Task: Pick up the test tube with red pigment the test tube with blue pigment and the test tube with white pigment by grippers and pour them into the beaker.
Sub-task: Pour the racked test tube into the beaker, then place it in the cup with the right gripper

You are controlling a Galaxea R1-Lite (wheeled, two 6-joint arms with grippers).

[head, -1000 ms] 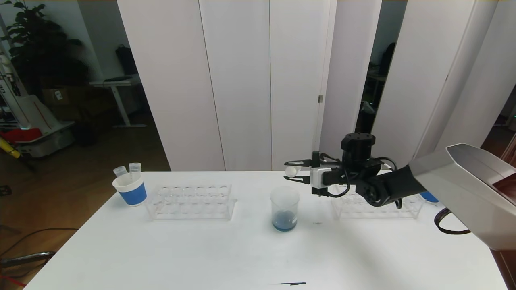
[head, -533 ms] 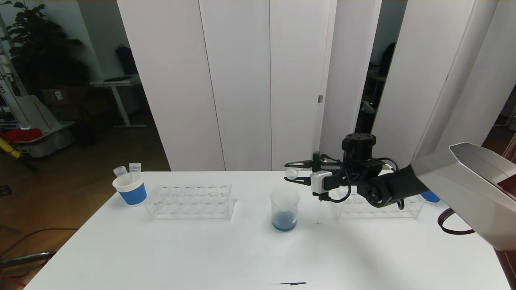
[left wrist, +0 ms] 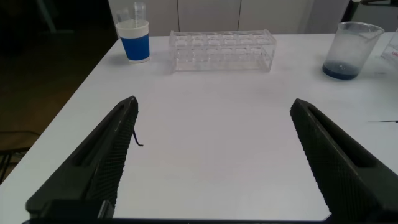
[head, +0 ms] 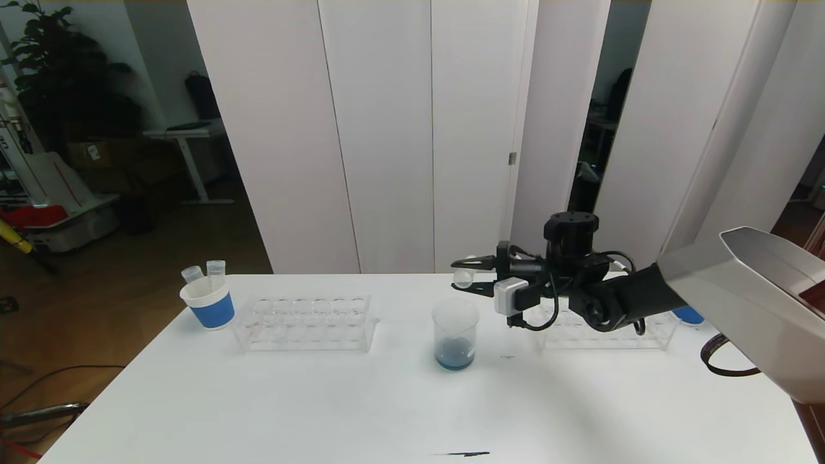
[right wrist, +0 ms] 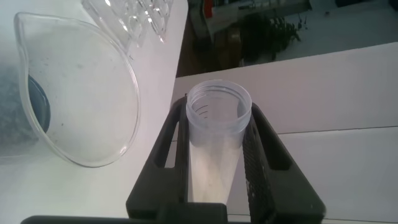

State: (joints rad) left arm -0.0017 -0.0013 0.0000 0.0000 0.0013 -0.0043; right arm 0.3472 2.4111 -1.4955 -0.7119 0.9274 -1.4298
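Up above the table, the right gripper point(head: 465, 278) is clamped on the test tube with white pigment point(head: 463, 278), its two dark fingers point(right wrist: 258, 158) pressed against the tube's sides. The tube is tipped well over from upright, its open mouth point(right wrist: 219, 107) turned toward the beaker point(head: 455, 334), with whitish liquid lying along its lower wall. Just below the gripper stands the beaker, upright on the white table point(head: 361, 406), apart from the tube, with blue liquid pooled at its bottom. Behind the gripper's arm, a clear tube rack point(head: 602, 332) sits on the table. Farther out past the beaker, on the side away from the arm, is a second clear rack point(head: 304, 323), and beyond it a white paper cup with a blue band point(head: 208, 303) holding two clear tubes. The left gripper point(left wrist: 214, 155) hovers low over the table's near part, well apart from all this, its jaws spread wide with nothing between them.
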